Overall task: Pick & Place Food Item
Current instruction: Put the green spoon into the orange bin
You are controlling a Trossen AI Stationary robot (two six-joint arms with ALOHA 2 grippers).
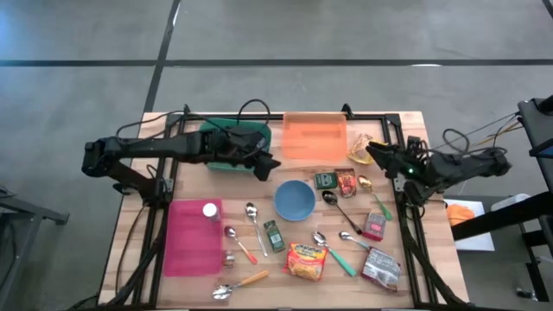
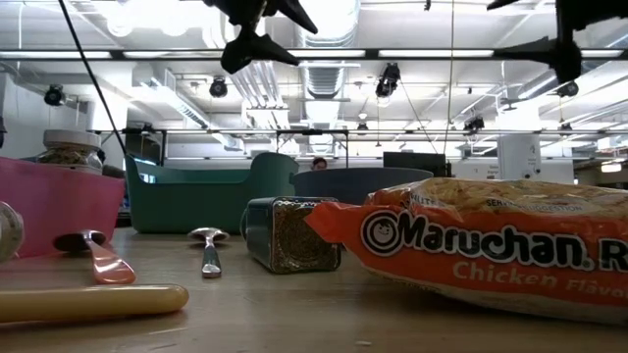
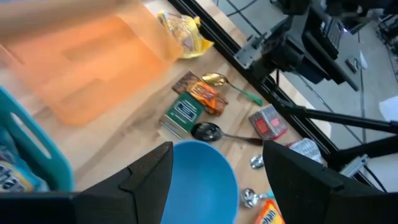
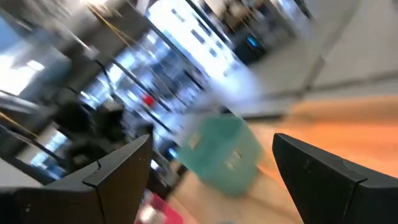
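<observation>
While the left gripper [image 1: 270,162] hovers empty, fingers apart, beside the blue bowl [image 1: 295,199], the right gripper [image 1: 373,149] waits open near the orange tray [image 1: 314,136].

bench [image 1: 259,292]: pale planked wood, matt | round blue bowl [image 1: 295,199]: smooth plastic | translucent orange tray [image 1: 314,136]: plastic | orange ramen packet [image 1: 307,260]: glossy film | silver spoon [image 1: 251,212]: polished metal

Wooden table [image 1: 259,294], blue bowl [image 1: 295,199], orange tray [image 1: 314,136], pink tray [image 1: 193,238], teal bin [image 1: 216,136], ramen packet [image 1: 307,261], perhaps six spoons
</observation>
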